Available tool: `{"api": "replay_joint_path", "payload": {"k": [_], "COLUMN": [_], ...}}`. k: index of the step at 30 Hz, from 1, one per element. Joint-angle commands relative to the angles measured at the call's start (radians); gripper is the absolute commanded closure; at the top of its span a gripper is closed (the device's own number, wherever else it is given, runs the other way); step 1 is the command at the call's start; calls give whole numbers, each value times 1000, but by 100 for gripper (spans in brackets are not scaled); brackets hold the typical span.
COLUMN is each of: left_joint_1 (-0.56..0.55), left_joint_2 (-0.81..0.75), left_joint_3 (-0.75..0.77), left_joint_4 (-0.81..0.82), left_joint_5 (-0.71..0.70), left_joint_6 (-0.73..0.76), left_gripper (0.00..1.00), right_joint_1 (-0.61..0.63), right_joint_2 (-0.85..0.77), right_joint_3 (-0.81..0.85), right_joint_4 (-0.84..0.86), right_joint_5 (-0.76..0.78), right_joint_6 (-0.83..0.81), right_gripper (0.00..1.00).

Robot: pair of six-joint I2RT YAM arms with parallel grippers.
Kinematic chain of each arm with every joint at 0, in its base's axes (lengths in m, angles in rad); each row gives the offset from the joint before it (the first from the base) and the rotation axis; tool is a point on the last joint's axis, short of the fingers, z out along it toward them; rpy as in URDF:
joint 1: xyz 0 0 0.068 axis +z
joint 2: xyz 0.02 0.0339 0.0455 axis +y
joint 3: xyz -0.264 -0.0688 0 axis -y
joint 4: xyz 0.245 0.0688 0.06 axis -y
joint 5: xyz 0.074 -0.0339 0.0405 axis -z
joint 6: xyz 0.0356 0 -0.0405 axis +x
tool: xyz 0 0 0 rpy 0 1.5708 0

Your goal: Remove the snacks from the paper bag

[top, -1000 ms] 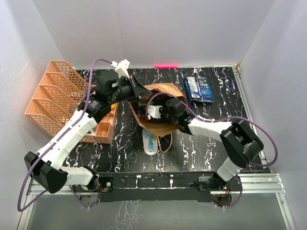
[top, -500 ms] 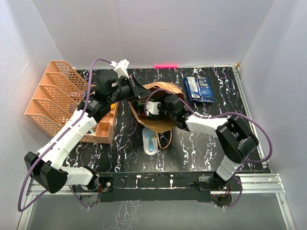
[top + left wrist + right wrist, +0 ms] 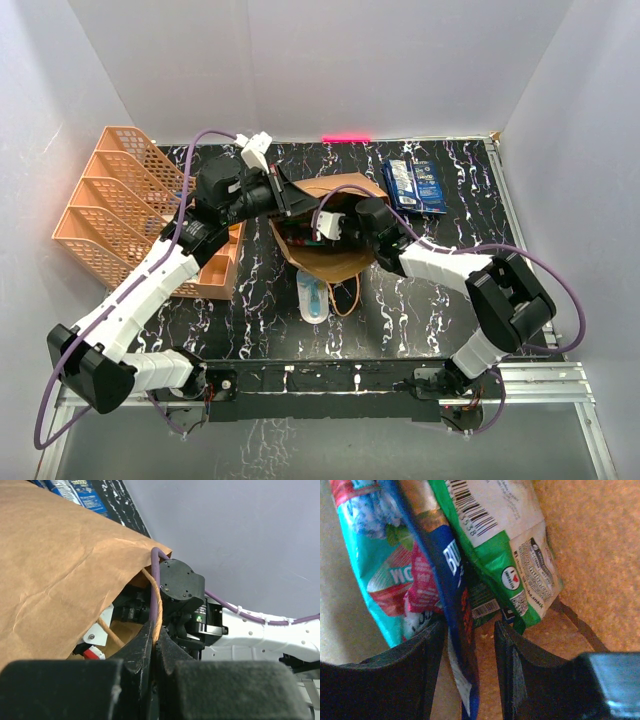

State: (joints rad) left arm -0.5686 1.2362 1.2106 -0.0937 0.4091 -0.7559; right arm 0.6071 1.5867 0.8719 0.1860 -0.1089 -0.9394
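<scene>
Left claw [image 3: 154, 645] is clamped on the twisted handle of the paper bag [image 3: 60, 570], which sits mid-frame on the counter [image 3: 440, 295]. Right claw [image 3: 470, 672], inside the bag, has its jaws apart astride a dark blue packet [image 3: 451, 590], with a green packet [image 3: 495, 555] at upper right and a teal packet [image 3: 375, 575] at left.

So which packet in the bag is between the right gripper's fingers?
The dark blue packet: it hangs edge-on between the fingers of the right gripper; the teal packet sits left of it, the green-and-white packet right.
</scene>
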Motion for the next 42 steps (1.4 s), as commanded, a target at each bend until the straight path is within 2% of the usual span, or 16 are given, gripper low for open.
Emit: {"api": "replay_joint_path", "payload": {"k": [1,8,16,17,20,23,28,33,42], "left_joint_1": [1,-13,-18,-19,-19,-19,-18,-18,-17], "left_joint_2": [-56,-54,-49,-50,-54,-66,-67,-56,-54], "left_joint_3": [-20,-26,-20,-19,-16,-19,-14,6,4], "left_joint_4": [78,130,115,114,83,29,-28,-65,-90], "left_joint_5": [91,132,131,128,85,7,-91,-164,-208], "left_joint_6": [10,-5,0,0,0,-1,-4,0,-1], "left_gripper": [100,100,100,100,100,100,100,100,100], "right_joint_1": [-6,-2,21,22,29,41,65,95,111], "right_joint_2": [-26,60,144,151,145,102,-25,-144,-317], "right_joint_3": [10,86,152,157,164,144,81,81,126], "right_joint_4": [65,62,77,76,63,47,20,-81,-228], "right_joint_5": [-37,-39,-29,-27,-25,-34,-61,-96,-169], "right_joint_6": [56,76,78,81,89,88,95,154,422], "right_gripper": [54,63,61,64,81,92,92,92,92]}}
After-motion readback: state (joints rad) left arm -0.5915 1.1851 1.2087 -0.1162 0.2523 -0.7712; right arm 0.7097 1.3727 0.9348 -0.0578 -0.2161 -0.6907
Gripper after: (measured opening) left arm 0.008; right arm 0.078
